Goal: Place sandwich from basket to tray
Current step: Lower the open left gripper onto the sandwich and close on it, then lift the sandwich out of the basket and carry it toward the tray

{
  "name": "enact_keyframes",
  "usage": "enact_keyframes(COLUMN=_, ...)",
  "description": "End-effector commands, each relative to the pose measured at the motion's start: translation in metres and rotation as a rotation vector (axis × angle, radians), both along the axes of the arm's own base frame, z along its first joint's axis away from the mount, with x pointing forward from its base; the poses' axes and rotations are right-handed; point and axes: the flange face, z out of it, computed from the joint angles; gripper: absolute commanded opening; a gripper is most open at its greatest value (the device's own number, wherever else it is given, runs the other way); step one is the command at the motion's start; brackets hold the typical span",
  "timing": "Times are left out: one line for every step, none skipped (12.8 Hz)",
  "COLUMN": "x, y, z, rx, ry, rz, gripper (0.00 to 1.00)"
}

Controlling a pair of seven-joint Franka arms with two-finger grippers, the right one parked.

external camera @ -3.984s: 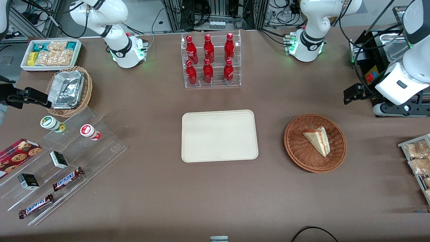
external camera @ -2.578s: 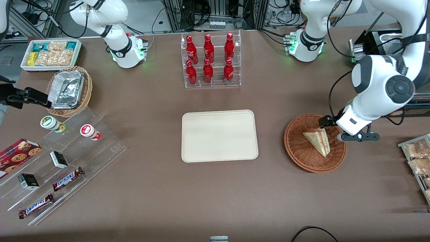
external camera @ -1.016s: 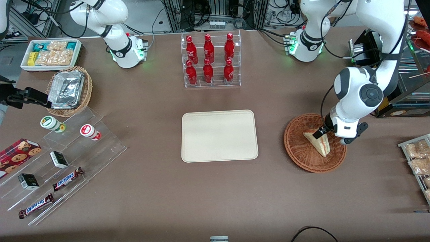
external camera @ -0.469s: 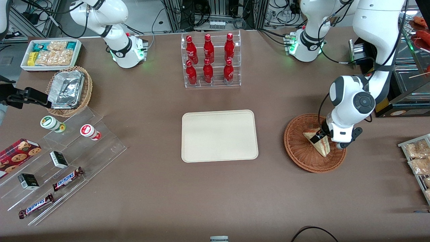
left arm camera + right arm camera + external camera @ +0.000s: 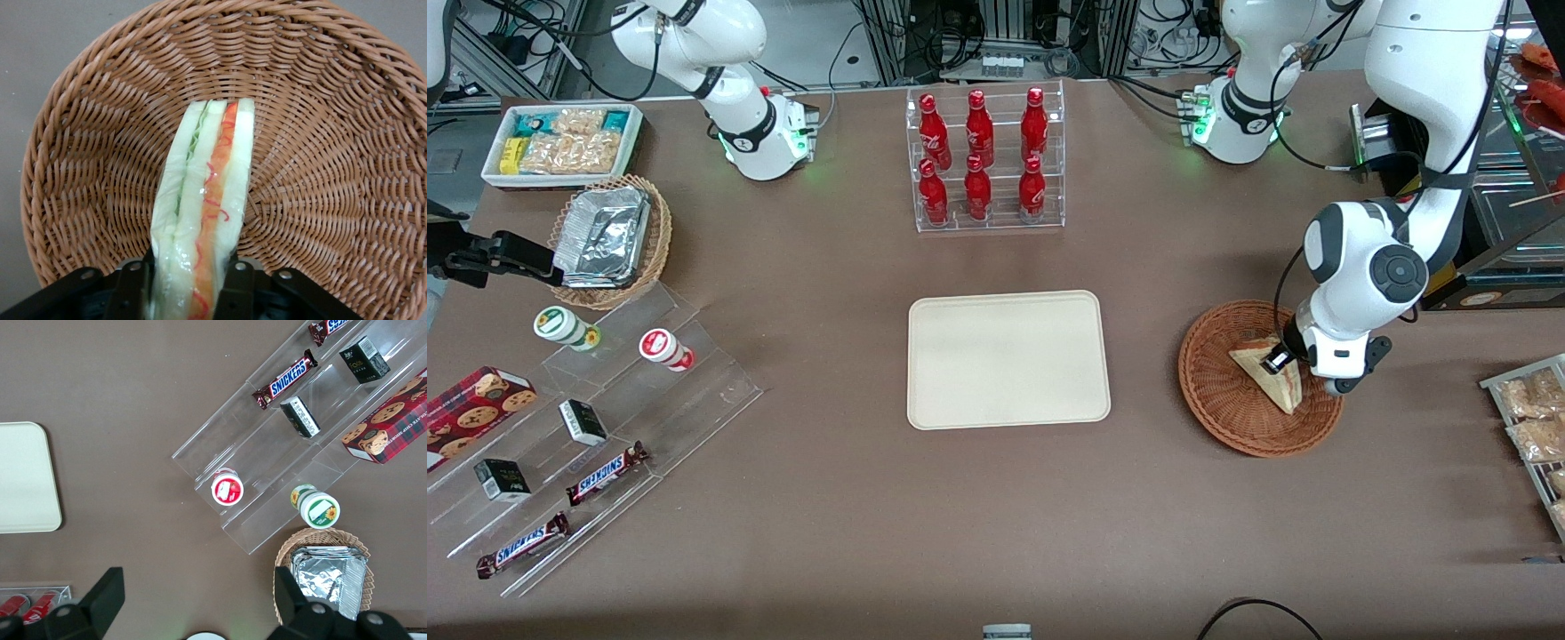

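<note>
The sandwich (image 5: 203,213) is pinched on both faces by the gripper (image 5: 187,293), inside the basket (image 5: 1218,400) at 3 o'clock from the tray (image 5: 1009,360). Soft bread could be crushed or slip if 1 face is squeezed unevenly.

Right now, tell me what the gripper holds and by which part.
The gripper is in the basket with a finger on each bread face of the sandwich, at one end of the wedge, not yet lifted.

sandwich (image 5: 203,213) end cut off, claw (image 5: 190,293) fingertips hidden
</note>
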Motion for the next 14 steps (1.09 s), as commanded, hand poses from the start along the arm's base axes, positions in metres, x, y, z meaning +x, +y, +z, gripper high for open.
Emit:
enact_keyframes(x=0.007, y=-0.003, z=0.02, rx=-0.007, ry=0.01, rz=0.011, gripper=0.0)
enact_keyframes(x=0.017, y=-0.006, z=0.032, rx=-0.005, ry=0.033, rz=-0.002, gripper=0.0)
enact_keyframes(x=0.024, y=-0.01, z=0.045, rx=-0.005, ry=0.056, rz=-0.013, gripper=0.0)
enact_keyframes(x=0.032, y=-0.013, z=0.058, rx=-0.004, ry=0.074, rz=-0.025, gripper=0.0)
enact_keyframes(x=0.038, y=-0.017, z=0.068, rx=-0.001, ry=0.087, rz=-0.038, gripper=0.0)
enact_keyframes(x=0.042, y=-0.03, z=0.07, rx=-0.003, ry=0.096, rz=-0.086, gripper=0.0)
enact_keyframes(x=0.045, y=-0.037, z=0.075, rx=-0.006, ry=0.094, rz=-0.131, gripper=0.0)
enact_keyframes(x=0.046, y=-0.046, z=0.079, rx=-0.008, ry=0.086, rz=-0.172, gripper=0.0)
enact_keyframes(x=0.047, y=-0.06, z=0.082, rx=-0.01, ry=0.076, rz=-0.222, gripper=0.0)
enact_keyframes(x=0.05, y=-0.083, z=0.081, rx=-0.011, ry=0.074, rz=-0.276, gripper=0.0)
enact_keyframes(x=0.053, y=-0.103, z=0.079, rx=-0.009, ry=0.085, rz=-0.309, gripper=0.0)
enact_keyframes(x=0.058, y=-0.115, z=0.083, rx=-0.01, ry=0.096, rz=-0.327, gripper=0.0)
enact_keyframes(x=0.061, y=-0.134, z=0.083, rx=-0.009, ry=0.113, rz=-0.356, gripper=0.0)
enact_keyframes(x=0.061, y=-0.161, z=0.085, rx=-0.008, ry=0.117, rz=-0.394, gripper=0.0)
